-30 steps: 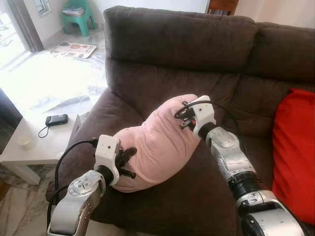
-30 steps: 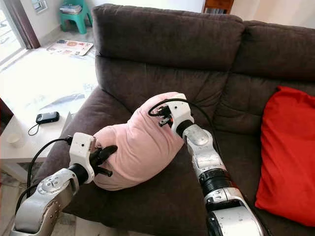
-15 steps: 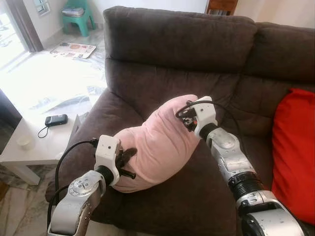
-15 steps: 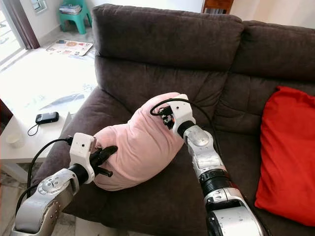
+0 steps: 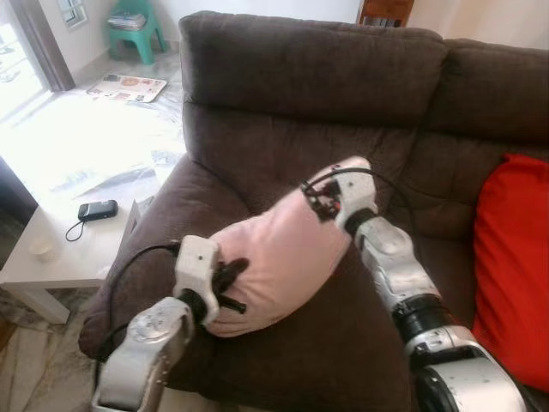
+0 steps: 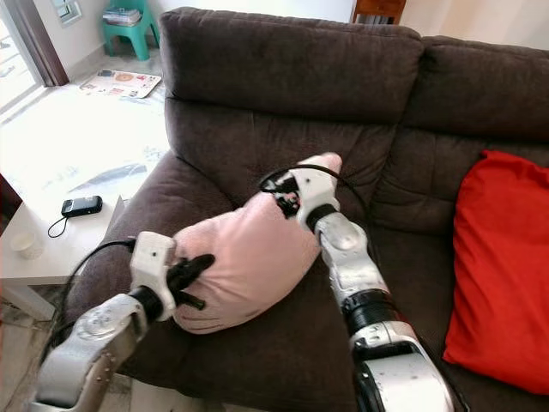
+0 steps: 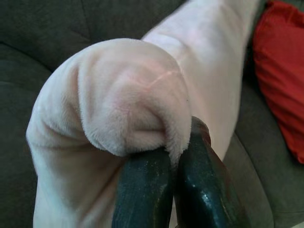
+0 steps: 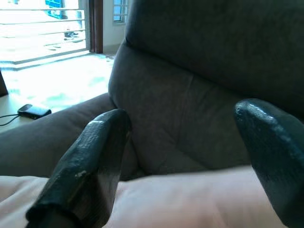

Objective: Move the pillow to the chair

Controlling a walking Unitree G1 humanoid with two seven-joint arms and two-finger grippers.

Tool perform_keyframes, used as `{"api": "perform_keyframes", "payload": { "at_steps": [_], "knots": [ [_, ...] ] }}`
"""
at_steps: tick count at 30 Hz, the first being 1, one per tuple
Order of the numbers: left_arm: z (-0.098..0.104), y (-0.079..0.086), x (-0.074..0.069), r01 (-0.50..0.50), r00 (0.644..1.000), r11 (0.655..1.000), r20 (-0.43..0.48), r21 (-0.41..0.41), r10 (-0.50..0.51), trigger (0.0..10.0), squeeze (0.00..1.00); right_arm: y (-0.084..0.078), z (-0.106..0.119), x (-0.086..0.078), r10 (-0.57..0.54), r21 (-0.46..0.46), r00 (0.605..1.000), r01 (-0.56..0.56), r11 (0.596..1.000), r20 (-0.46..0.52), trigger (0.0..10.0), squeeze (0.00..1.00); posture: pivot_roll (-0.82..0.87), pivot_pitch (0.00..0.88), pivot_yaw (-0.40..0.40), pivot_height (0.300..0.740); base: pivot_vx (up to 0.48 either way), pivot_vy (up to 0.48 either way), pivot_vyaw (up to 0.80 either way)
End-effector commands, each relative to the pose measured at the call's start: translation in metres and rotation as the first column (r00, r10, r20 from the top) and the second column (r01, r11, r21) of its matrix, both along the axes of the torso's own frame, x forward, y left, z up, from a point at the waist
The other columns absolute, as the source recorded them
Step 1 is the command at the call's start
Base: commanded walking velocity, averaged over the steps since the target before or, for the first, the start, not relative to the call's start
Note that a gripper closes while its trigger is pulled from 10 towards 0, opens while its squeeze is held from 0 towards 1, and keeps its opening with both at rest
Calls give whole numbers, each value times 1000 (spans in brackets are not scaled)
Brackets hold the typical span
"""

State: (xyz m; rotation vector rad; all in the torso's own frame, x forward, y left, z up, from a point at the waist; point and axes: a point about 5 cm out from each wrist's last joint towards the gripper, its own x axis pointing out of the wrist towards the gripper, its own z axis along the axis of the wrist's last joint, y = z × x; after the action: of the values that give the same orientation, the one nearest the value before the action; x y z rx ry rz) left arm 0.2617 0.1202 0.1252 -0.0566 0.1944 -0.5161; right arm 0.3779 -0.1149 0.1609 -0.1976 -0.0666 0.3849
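Left gripper is clamped on a fold of the soft pink plush pillow on the dark brown fabric sofa. Right gripper, fingers spread, presses its far end. Recommend closing it before lifting.

No legible text, labels, brand marks or numbers in any view. Printed sheet on the floor, well beyond the left hand: coloured patches visible, print too small to read. Dark device on the table, off to the outer side of the left hand: no readable marking.
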Motion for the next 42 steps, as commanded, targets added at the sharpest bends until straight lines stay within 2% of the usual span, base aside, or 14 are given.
{"api": "perform_keyframes", "payload": {
  "at_steps": [1, 2, 3, 7, 12, 13, 14, 17, 19, 21, 25, 29, 30, 42],
  "knots": [
    [5, 2, 2, -1, 999, 1000, 33, 5, 1, 10000, 0, -5, 3, 2, -34, -8, 999, 34, 999, 11, 10000, 949, 97, 88, -53, 740, 0, 0, 0],
    [4, 3, 2, -2, 999, 1000, 32, 5, 1, 10000, 0, -5, 3, 2, -42, -9, 999, 42, 999, 13, 10000, 431, 97, 88, -53, 740, 0, 0, 0],
    [4, 3, 2, -4, 1000, 1000, 30, 5, 4, 10000, 0, -6, 4, 3, -49, -4, 999, 49, 999, 17, 10000, 0, 97, 88, -53, 740, 0, 0, 0],
    [-1, 8, 4, -47, 999, 999, 17, 27, 47, 10000, 0, -8, 5, 3, -66, 4, 997, 66, 998, 26, 10000, 0, 96, 84, -51, 740, 0, 0, 0],
    [-12, 35, 15, -281, 959, 955, -19, 96, 284, 10000, 0, -10, 4, 3, -70, 1, 997, 70, 998, 25, 10000, 0, 96, 84, -51, 740, 0, 0, 0],
    [-12, 35, 15, -281, 959, 955, -19, 96, 284, 10000, 0, -10, 4, 3, -70, 1, 997, 70, 998, 25, 10000, 0, 96, 84, -51, 740, 0, 0, 0],
    [-17, 58, 19, -443, 893, 889, -33, 119, 449, 10000, 0, -10, 3, 3, -69, -1, 997, 69, 998, 23, 10000, 0, 97, 82, -52, 740, 0, 0, 0],
    [-18, 80, 19, -583, 807, 804, -29, 122, 590, 10000, 0, -9, 2, 2, -69, 1, 997, 69, 998, 22, 10000, 0, 93, 81, -50, 740, 0, 0, 0],
    [-16, 92, 17, -643, 762, 758, -15, 109, 648, 10000, 0, -9, 1, 1, -66, 4, 998, 66, 998, 21, 10000, 0, 94, 79, -50, 740, 0, 0, 0],
    [-14, 94, 17, -659, 749, 745, -2, 105, 662, 10000, 0, -9, 0, 1, -65, 3, 998, 65, 998, 20, 10000, 0, 94, 79, -50, 740, 0, 0, 0],
    [-12, 92, 19, -666, 744, 742, 10, 78, 668, 10000, 0, -9, -1, 0, -64, 3, 998, 63, 998, 20, 10000, 0, 92, 77, -52, 740, 0, 0, 0],
    [-14, 81, 22, -629, 777, 775, 6, 62, 630, 10000, 0, -8, -1, -1, -63, 4, 998, 63, 998, 21, 10000, 0, 93, 77, -53, 740, 0, 0, 0],
    [-13, 71, 24, -586, 810, 810, 14, 29, 586, 10000, 0, -10, -2, -2, -72, 8, 997, 72, 997, 22, 10000, 0, 93, 77, -53, 740, 0, 0, 0],
    [-9, 54, 34, -495, 868, 869, 46, -14, 495, 10000, 0, -18, -22, -15, -97, 24, 995, 98, 995, -18, 10000, 0, 84, 85, -45, 740, 0, 0, 0]
  ]
}}
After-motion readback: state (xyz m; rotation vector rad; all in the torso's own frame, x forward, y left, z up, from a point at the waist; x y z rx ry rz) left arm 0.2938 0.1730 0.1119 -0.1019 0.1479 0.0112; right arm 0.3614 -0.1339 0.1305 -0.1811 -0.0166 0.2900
